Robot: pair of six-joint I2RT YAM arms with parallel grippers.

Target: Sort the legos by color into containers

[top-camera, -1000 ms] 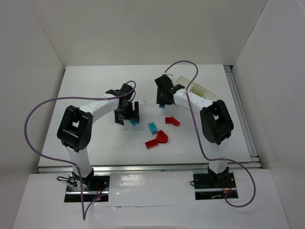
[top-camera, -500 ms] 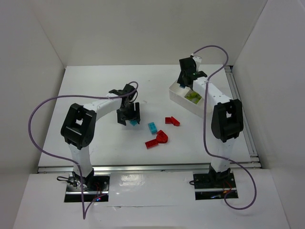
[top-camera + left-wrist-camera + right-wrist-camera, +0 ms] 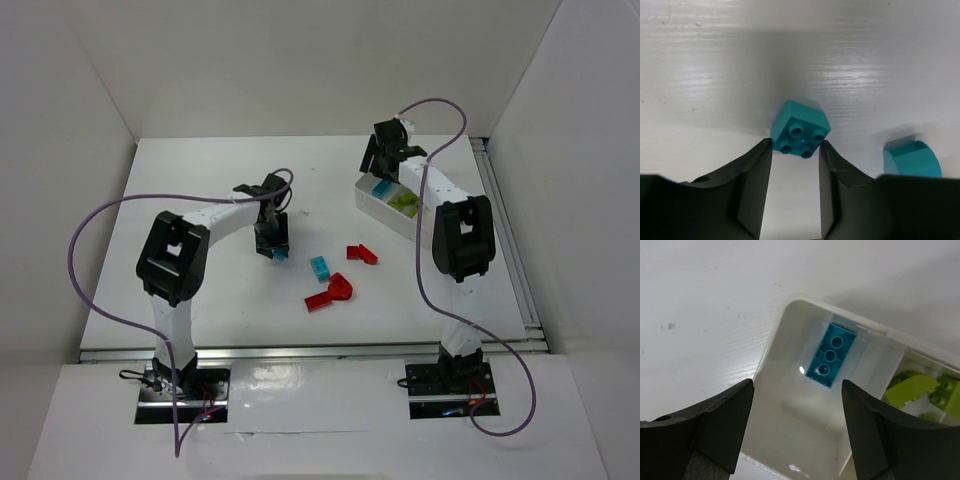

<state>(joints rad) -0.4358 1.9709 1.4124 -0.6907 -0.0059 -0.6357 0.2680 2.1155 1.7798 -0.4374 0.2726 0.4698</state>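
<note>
Right wrist: empty fingers gape over studs-down brick crosswise in tray; left fingers pinch cube.

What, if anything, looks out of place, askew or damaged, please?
Nothing stands out. The oblong cyan plastic brick lies in the end compartment of the white plastic tray, lime green bricks sit in the next one; nothing looks spilled or broken.
</note>
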